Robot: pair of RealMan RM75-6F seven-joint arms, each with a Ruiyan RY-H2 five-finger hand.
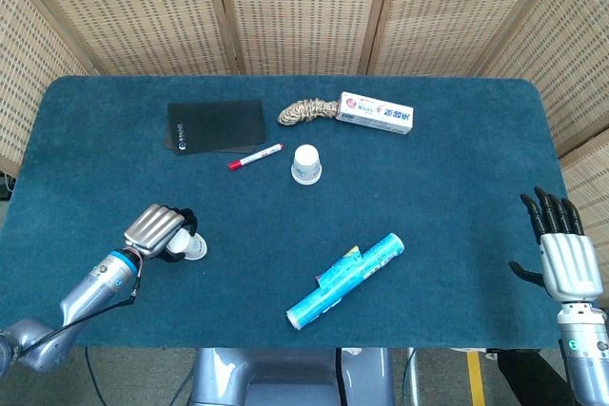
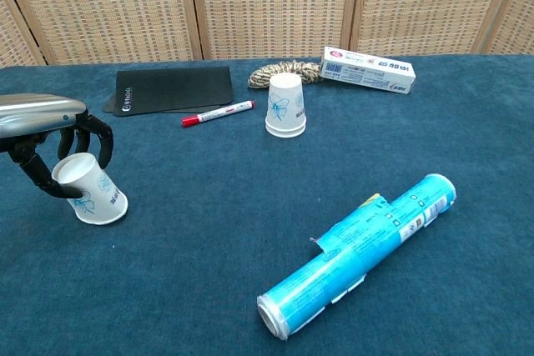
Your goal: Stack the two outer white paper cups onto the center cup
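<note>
At the lower left of the head view, the left robot hand (image 1: 157,231) has its dark fingers curled around a white paper cup (image 2: 88,192), gripping it near its closed base. This cup is upside down and tilted: its closed base points up and toward the left of the chest view, while its open rim rests on the tabletop (image 1: 447,187) at the lower right of the cup, so its long axis leans rather than standing straight.

The center cup (image 1: 306,164) stands inverted and upright a little above the middle of the head view, its long axis vertical, closed base up, well apart from the held cup.

The right robot hand (image 1: 561,246) sits at the lower right edge of the head view, fingers spread and straight, holding nothing, above the tabletop's right side.

The tabletop is covered in dark teal cloth. On it lie a black mat (image 1: 215,125), a red-capped marker (image 1: 255,156), a coil of rope (image 1: 306,111), a toothpaste box (image 1: 377,113) and a blue tube (image 1: 345,280) lying diagonally. Woven rattan screens (image 1: 304,7) stand behind.
</note>
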